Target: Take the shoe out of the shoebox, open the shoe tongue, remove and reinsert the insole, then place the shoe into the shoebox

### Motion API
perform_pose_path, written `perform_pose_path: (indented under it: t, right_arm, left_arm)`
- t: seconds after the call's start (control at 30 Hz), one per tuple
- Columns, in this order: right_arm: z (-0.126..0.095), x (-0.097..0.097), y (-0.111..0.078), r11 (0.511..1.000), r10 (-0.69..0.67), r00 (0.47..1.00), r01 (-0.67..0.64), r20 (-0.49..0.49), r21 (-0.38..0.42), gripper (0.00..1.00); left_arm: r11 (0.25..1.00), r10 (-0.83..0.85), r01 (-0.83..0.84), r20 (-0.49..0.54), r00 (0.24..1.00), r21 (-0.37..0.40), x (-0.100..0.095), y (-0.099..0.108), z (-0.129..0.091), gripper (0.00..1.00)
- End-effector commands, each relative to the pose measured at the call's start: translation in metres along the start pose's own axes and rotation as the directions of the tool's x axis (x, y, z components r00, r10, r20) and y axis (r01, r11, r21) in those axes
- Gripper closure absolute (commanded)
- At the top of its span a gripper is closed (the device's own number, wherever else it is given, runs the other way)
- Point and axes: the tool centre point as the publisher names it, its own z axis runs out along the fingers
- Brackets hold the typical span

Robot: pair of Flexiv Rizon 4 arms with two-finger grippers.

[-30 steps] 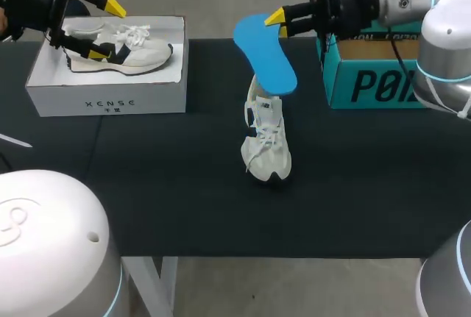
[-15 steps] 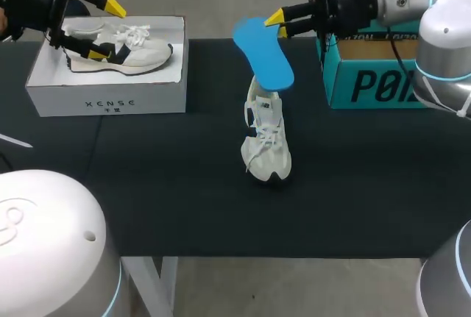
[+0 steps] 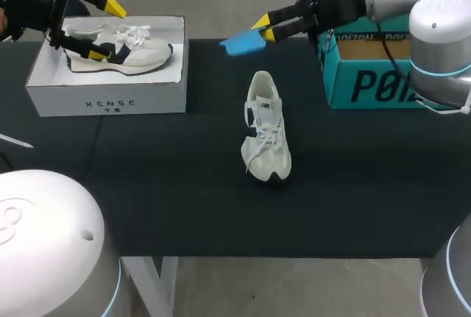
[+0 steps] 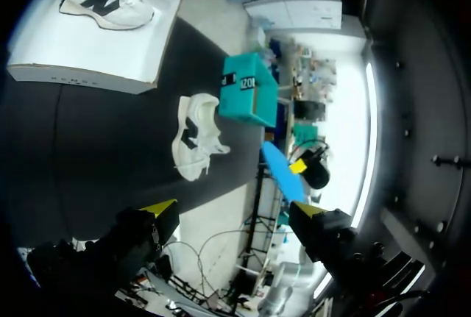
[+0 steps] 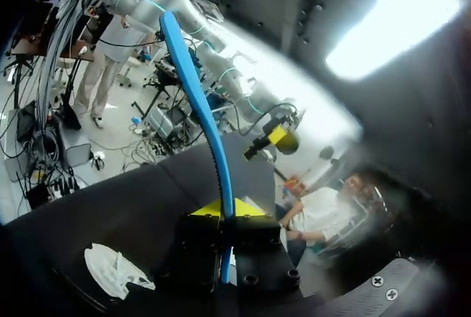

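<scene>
Black cloth covered the worktop (image 3: 169,199), seen from above and behind the robot. A white shoe (image 3: 266,129) lay at the centre of the frame, toe toward the lower edge and laces loose, with nothing touching it. At the upper centre the right jaws pinched one end of a blue insole (image 3: 241,42) and held it in the air over the far edge of the worktop, well apart from the shoe. The right wrist view showed the insole edge-on, rising from between the pressed yellow tips.

At the upper left sat a white shoebox (image 3: 107,100) with a second shoe (image 3: 121,48) lying in it. The left jaws hung above this box, spread wide and holding nothing. A teal box (image 3: 372,85) stood at the upper right, under the right arm.

The insole appeared to be out and due to go back in. It looked thin and bendy and was gripped only at one end, so it could twist or slip in the pinch. It could also buckle against the shoe's opening. With the left jaws far away, the unbraced shoe could slide or tip when pushed.
</scene>
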Motion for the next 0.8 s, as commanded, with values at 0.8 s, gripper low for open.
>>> perform_pose_path:
  t: [0.8]
  right_arm:
    - [0.001,0.012,-0.034,0.695,0.699,0.714,-0.672,0.023,-0.255,1.0]
  left_arm:
    - [1.0,0.0,0.0,0.003,1.0,-0.001,0.0,0.0,0.0,0.0]
